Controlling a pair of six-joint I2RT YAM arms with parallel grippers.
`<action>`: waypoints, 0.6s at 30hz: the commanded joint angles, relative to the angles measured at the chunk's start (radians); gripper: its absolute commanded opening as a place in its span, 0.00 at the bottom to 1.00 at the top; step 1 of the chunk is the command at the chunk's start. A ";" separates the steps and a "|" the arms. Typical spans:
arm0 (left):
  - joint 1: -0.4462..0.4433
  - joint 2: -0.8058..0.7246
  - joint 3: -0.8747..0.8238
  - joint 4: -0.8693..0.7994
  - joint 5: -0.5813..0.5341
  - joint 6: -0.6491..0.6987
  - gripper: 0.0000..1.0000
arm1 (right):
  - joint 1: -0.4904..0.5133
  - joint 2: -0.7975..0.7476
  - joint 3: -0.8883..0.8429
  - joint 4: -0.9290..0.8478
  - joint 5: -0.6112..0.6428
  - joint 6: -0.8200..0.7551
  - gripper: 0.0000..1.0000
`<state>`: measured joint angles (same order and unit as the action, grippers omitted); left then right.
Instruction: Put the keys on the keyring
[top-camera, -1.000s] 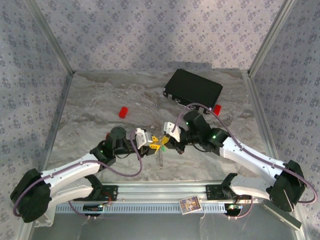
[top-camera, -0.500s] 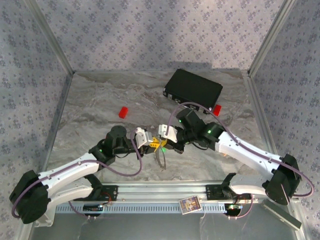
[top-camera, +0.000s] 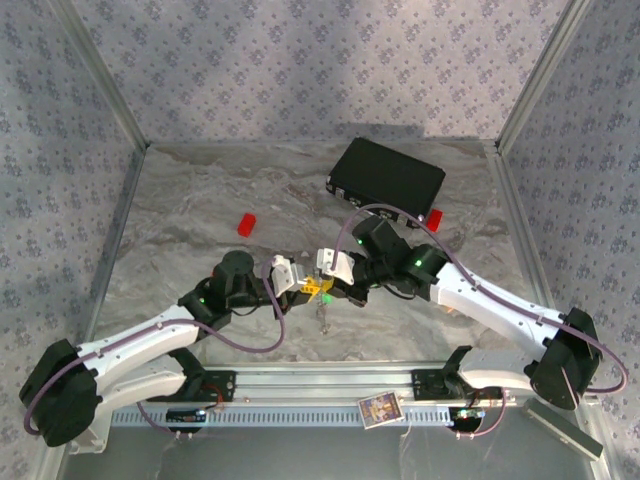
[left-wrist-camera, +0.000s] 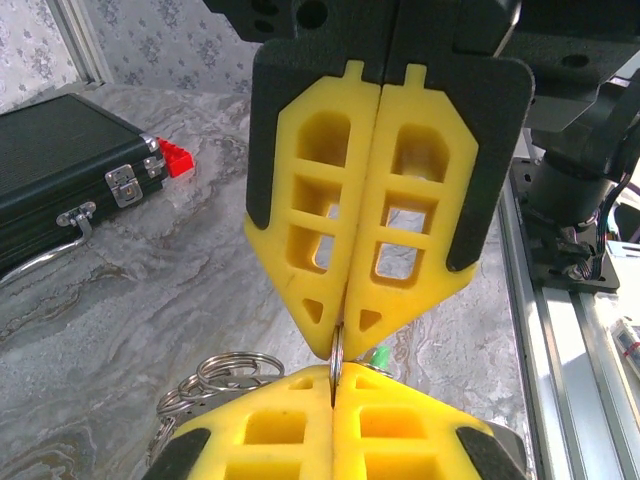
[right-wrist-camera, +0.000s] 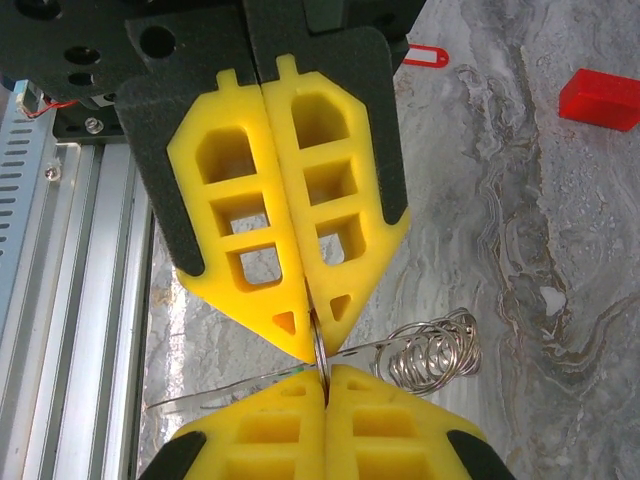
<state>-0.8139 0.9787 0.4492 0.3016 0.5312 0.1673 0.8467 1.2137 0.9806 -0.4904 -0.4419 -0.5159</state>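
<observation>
The marbled surface carries a black case at its far side, well apart from the work. Nearer us the two arms meet tip to tip at the middle. The left hand and the right hand each have their fingers pressed together on the same thin wire of the keyring — so the wire runs straight from one hand into the other. The rest of the keyring, a bunch of silvery loops, hangs off to one side. The green key sits just beside the pinched wire, by the right hand's tips; we cannot tell whether it is threaded. We judge the next move turns on sliding it along that wire — the right hand is nearer. What looks like the red key lies flat, well apart.
</observation>
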 joint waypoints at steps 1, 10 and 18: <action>-0.005 0.008 0.033 0.014 0.012 0.014 0.00 | -0.003 -0.032 -0.007 0.057 -0.049 0.030 0.02; -0.005 0.019 -0.036 0.178 0.016 -0.049 0.00 | -0.061 -0.151 -0.185 0.190 -0.040 0.171 0.35; -0.005 0.017 -0.050 0.209 0.011 -0.057 0.00 | -0.045 -0.176 -0.268 0.253 -0.031 0.243 0.37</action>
<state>-0.8139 0.9989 0.4026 0.4282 0.5304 0.1249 0.7929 1.0550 0.7303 -0.2844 -0.4702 -0.3199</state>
